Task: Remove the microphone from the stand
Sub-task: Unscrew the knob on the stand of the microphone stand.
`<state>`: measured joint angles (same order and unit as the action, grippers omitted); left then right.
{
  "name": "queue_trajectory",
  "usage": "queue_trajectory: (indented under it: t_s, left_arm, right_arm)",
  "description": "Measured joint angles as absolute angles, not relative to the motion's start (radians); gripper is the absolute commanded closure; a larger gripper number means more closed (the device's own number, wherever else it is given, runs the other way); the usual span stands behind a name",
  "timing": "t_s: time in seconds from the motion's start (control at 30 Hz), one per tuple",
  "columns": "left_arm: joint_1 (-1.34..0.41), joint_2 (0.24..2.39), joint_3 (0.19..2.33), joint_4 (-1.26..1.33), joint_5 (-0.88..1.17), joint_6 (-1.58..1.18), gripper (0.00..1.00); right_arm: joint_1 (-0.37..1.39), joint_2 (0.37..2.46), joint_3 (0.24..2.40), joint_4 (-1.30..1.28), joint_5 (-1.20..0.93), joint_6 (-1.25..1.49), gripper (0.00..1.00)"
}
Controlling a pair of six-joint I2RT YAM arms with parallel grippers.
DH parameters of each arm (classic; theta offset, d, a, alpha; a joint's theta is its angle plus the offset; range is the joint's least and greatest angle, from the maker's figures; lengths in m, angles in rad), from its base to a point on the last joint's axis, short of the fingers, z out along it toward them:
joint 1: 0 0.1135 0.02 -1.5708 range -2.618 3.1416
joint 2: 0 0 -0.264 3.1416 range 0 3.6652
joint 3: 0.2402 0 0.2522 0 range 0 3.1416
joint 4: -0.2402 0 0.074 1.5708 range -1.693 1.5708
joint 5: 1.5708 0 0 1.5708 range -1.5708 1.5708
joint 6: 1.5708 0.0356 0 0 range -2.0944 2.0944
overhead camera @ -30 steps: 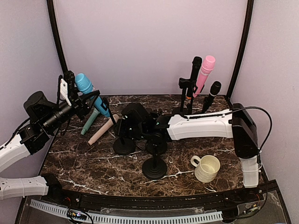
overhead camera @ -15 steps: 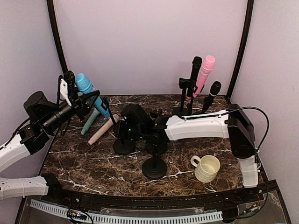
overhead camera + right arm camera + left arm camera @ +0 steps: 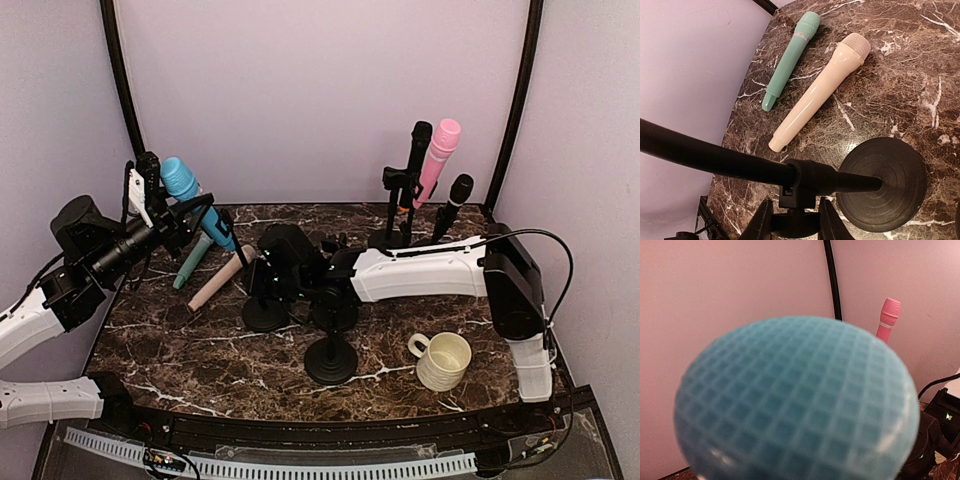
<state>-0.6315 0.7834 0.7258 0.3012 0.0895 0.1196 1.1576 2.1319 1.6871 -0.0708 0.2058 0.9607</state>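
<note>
A blue microphone point(image 3: 196, 205) leans up and to the left over the table's left side, its lower end toward the black stand point(image 3: 266, 313). My left gripper point(image 3: 188, 220) is shut on its body. Its mesh head fills the left wrist view point(image 3: 795, 400) and hides my fingers there. My right gripper point(image 3: 263, 278) is shut on the stand's pole joint. In the right wrist view the gripper point(image 3: 794, 202) has its fingers on either side of the joint collar point(image 3: 805, 182), with the round base point(image 3: 885, 185) beyond.
A green microphone point(image 3: 790, 60) and a cream microphone point(image 3: 820, 95) lie on the marble table behind the stand. Two more round stand bases point(image 3: 332, 362) sit mid-table. A cream cup point(image 3: 442, 360) stands front right. Pink point(image 3: 438, 160) and black microphones point(image 3: 455, 200) stand at the back right.
The right arm has shifted slightly to the left at the stand. The left arm and the blue microphone have not visibly moved.
</note>
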Motion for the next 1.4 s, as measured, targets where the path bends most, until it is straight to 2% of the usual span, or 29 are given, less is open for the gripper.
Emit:
queue_trajectory:
  t_s: [0.2,0.5,0.93,1.4]
  left_arm:
    - [-0.632,0.782,0.726,0.299,0.089,0.12,0.89]
    - [-0.632,0.782,0.726,0.296,0.09,0.121,0.89]
    - [-0.633,0.784,0.726,0.297,0.112,0.116,0.89]
    - [-0.632,0.79,0.726,0.305,0.104,0.116,0.9]
  right_arm:
    - [1.158,2.132,1.687,-0.069,0.209,0.931,1.0]
    - [1.172,2.132,1.687,-0.078,0.284,0.793,1.0]
    - [1.24,2.139,1.688,-0.105,0.545,0.408,1.0]
    - [1.285,2.185,1.689,-0.012,0.756,-0.024,1.0]
